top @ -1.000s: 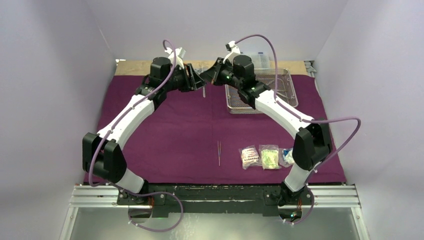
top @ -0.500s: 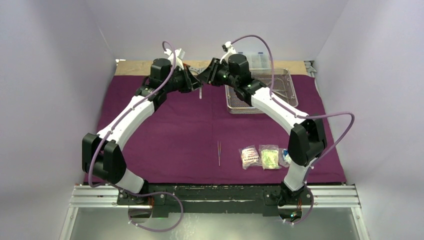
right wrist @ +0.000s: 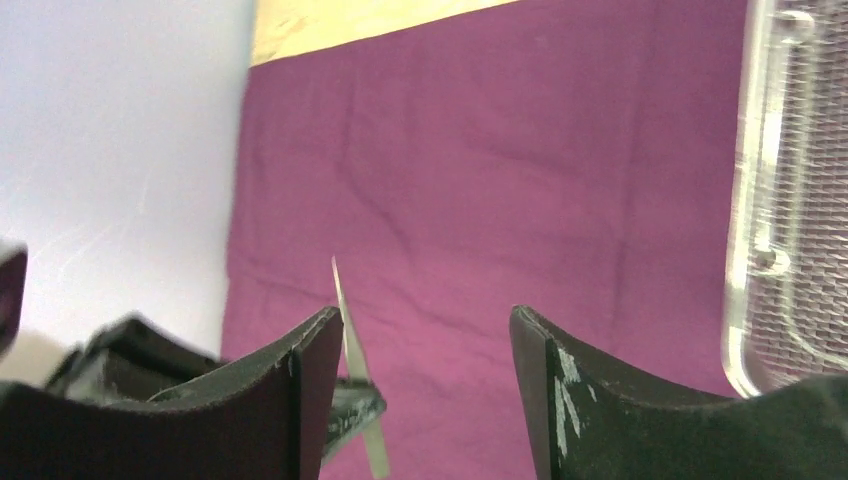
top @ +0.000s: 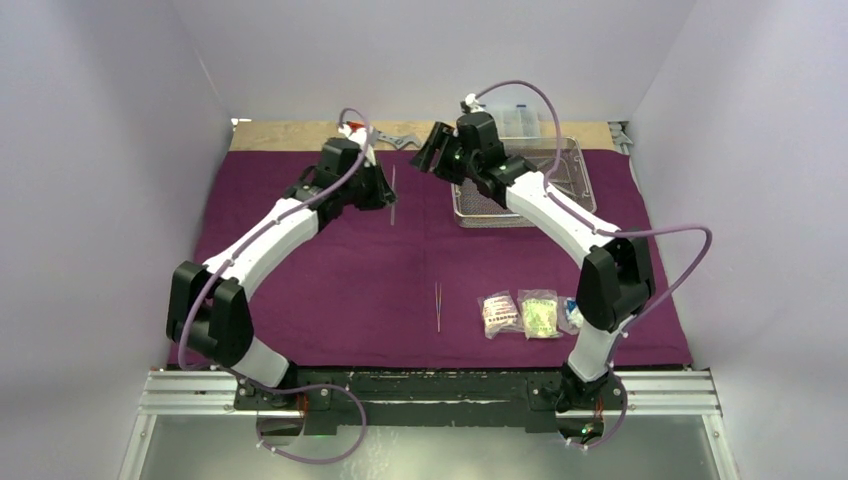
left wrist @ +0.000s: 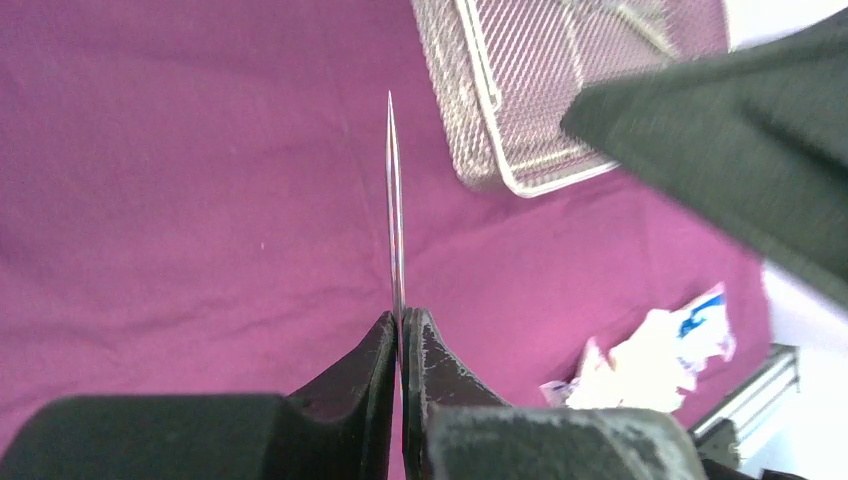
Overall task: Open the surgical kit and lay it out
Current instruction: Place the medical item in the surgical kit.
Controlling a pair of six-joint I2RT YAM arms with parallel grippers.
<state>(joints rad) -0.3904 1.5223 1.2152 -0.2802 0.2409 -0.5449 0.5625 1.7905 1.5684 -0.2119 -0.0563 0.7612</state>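
My left gripper is shut on slim steel tweezers, held above the back of the dark-purple cloth. In the left wrist view the tweezers stick straight out from the pinched jaws of the left gripper. My right gripper hangs open just right of them, beside the wire-mesh tray. The right wrist view shows the right gripper wide apart, with the tweezers past its left finger and untouched. Another pair of tweezers and three clear packets lie near the front.
A clear plastic compartment box stands behind the tray. A wrench lies on the bare wood strip at the back. Grey walls close in the left, right and far sides.
My left gripper closed on the tweezers and my right gripper opened and let go. The left arm has drawn the tweezers toward the front, away from the right gripper.
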